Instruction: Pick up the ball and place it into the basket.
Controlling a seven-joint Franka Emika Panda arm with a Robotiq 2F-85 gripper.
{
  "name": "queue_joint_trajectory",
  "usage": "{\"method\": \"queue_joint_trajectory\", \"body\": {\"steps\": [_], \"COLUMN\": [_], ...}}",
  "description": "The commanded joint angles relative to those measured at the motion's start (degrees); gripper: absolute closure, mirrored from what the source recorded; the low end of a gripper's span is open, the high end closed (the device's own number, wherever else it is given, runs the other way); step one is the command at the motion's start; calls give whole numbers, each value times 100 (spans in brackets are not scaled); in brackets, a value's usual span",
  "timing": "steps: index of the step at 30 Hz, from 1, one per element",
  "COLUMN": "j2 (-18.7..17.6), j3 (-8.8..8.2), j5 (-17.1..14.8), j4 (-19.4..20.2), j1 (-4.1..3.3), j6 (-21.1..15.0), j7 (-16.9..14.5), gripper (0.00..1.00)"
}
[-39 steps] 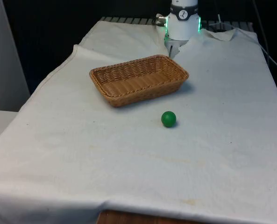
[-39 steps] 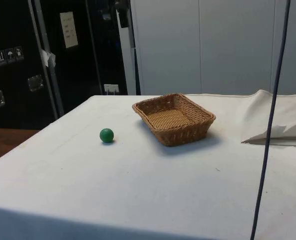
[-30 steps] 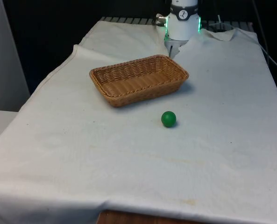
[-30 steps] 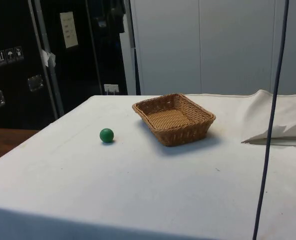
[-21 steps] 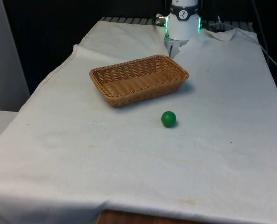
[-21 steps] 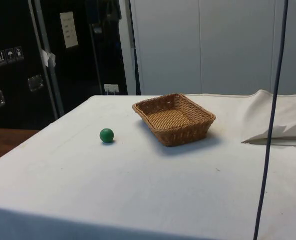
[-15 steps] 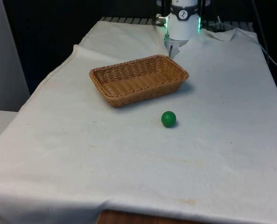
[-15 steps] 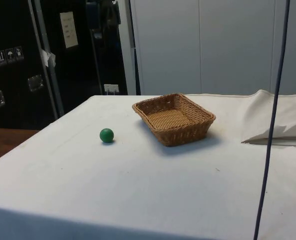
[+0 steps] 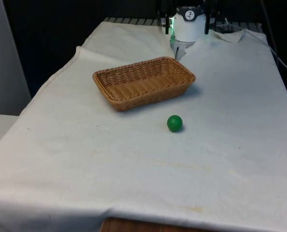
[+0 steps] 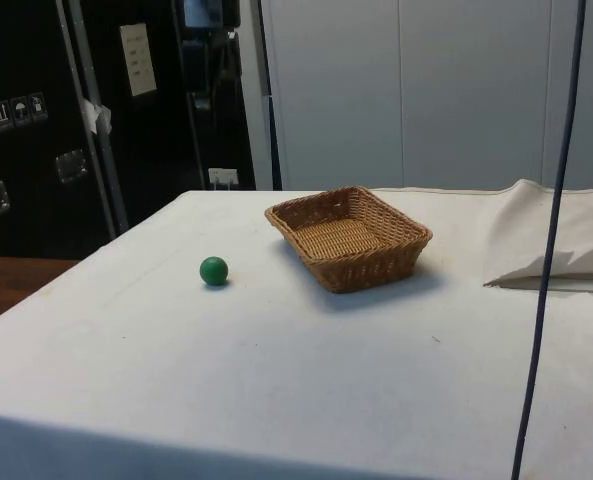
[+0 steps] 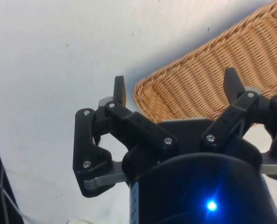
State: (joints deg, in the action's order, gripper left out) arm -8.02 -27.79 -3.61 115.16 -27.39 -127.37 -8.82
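Scene with the green ball (image 9: 174, 123) resting on the white tablecloth (image 9: 133, 164) in the open middle of the table, apart from the wicker basket (image 9: 144, 82) and nearer the front view's near edge than the basket is. The ball lies just off the basket's long near side, toward the corner at the front view's right; in the side view the ball (image 10: 213, 270) sits well clear of the basket (image 10: 348, 236), toward the table edge that faces the dark cabinets. The rectangular woven basket stands upright and skewed to the table's edges, its interior holding nothing. In the wrist view the black gripper (image 11: 173, 93) hangs in the air above the cloth and one corner of the basket (image 11: 213, 79); its two fingers (image 11: 119, 91) stand spread wide apart, with nothing between them. A fold of bunched cloth (image 10: 551, 245) lies near the table's far corner at the robot's end, away from ball and basket.
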Motion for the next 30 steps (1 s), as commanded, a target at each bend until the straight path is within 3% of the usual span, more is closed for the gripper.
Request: {"method": "queue_joint_trajectory", "body": {"steps": [1,5,6,14,15,16,21,22,23,24,30], "j2": [-40,-269,-212,-768,-699,-825,-1226,-1289,-1255,-1346,-1776], "j3": [11,6,-6,-6,-40,-6,6,11,-40,11,23], "j5": [-74,-172,-80,-481,-378,-521,-785,-825,-745,-865,-1163], "j4": [34,69,63,-17,17,-40,-201,-235,-212,-264,-464], "j1": [17,57,29,126,86,132,189,195,149,206,252], "j6": [-115,-361,-281,-751,-716,-791,-991,-1020,-985,-1043,-1192], "j7": [-74,-172,-97,-390,-315,-413,-573,-596,-533,-625,-796], "gripper": [0,0,0,0,0,0,0,0,0,0,0]}}
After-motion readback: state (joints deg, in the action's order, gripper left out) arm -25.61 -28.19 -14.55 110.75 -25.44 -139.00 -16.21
